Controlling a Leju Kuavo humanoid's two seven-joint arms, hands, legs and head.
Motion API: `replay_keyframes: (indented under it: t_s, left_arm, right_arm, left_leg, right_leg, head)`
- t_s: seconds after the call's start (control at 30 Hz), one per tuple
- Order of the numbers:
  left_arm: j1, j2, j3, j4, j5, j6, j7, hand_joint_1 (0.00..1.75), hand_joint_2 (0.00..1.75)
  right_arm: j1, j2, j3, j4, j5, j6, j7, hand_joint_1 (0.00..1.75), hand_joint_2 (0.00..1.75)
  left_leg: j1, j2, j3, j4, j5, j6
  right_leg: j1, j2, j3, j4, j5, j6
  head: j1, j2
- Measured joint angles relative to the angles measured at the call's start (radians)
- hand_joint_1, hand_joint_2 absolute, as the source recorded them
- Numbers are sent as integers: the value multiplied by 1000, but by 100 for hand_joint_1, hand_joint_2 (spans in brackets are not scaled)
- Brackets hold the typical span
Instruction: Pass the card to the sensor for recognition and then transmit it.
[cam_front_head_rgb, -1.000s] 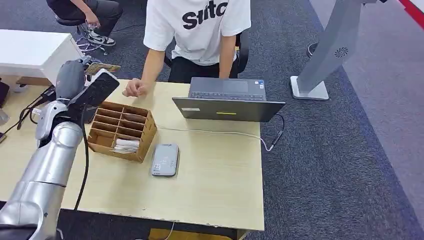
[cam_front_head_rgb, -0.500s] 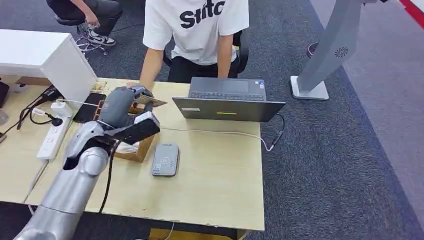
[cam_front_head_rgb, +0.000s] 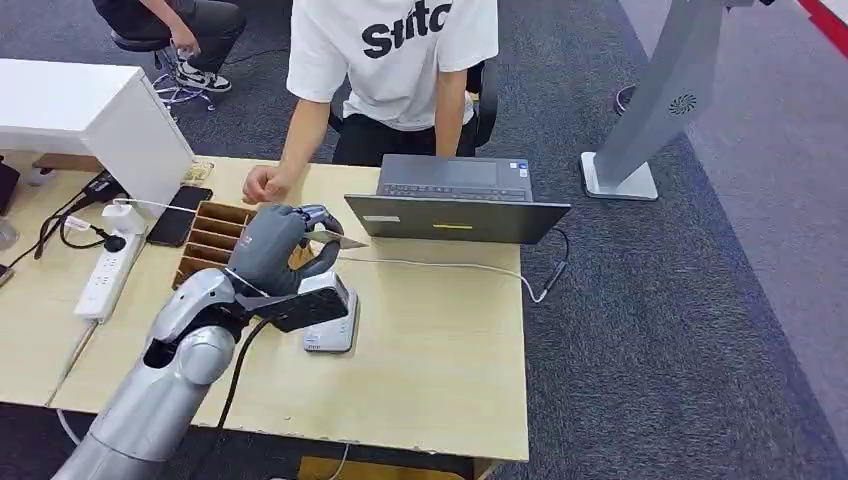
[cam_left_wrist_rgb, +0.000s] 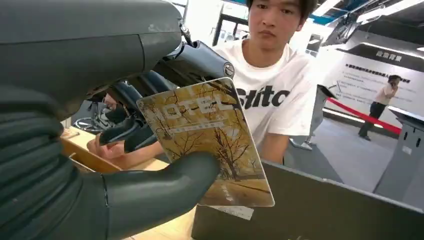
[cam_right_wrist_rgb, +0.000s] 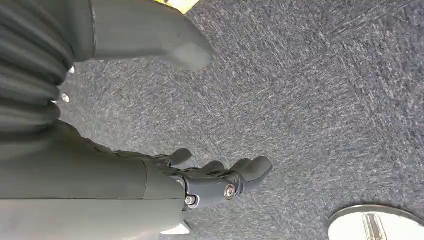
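Observation:
My left hand (cam_front_head_rgb: 285, 248) pinches a hotel card (cam_left_wrist_rgb: 210, 140) printed with golden trees between thumb and fingers. In the head view the card (cam_front_head_rgb: 338, 239) juts out flat toward the laptop, above the table and just behind the grey card sensor (cam_front_head_rgb: 333, 325). The sensor lies flat on the table, partly covered by the dark wrist unit. My right hand (cam_right_wrist_rgb: 220, 182) hangs over grey carpet with its fingers apart and nothing in it.
A wooden divided card box (cam_front_head_rgb: 212, 240) sits left of my hand. A person in a white T-shirt (cam_front_head_rgb: 395, 50) sits behind the table, one hand (cam_front_head_rgb: 262, 184) resting on it. An open laptop (cam_front_head_rgb: 455, 200), a power strip (cam_front_head_rgb: 103, 270) and a phone (cam_front_head_rgb: 179, 215) are there too.
My left arm has swung from the far left, across the card box, to above the sensor, carrying the card with it. The person's hand stays on the table.

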Motion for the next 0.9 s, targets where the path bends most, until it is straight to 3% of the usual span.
replay_keyframes:
  t_s: [0.33, 0.63, 0.9]
  left_arm:
    - [7, 13, -21, 50, -2, 9, 39, 175, 175]
    - [15, 6, -26, 184, -132, 147, 94, 175, 175]
    - [15, -6, -26, 254, -162, 165, 105, 175, 175]
  right_arm:
    - [0, 4, 0, 1, 15, 0, 8, 0, 175]
    - [0, 11, 2, 1, 43, 1, 8, 0, 175]
    - [0, 16, 3, 2, 48, 1, 8, 0, 175]
  left_leg:
    - [0, 0, 0, 0, 0, 0]
    - [0, 0, 0, 0, 0, 0]
    - [0, 0, 0, 0, 0, 0]
  right_leg:
    - [0, 0, 0, 0, 0, 0]
    - [0, 0, 0, 0, 0, 0]
    - [0, 0, 0, 0, 0, 0]
  head:
    - [0, 0]
    - [0, 0]
    - [0, 0]
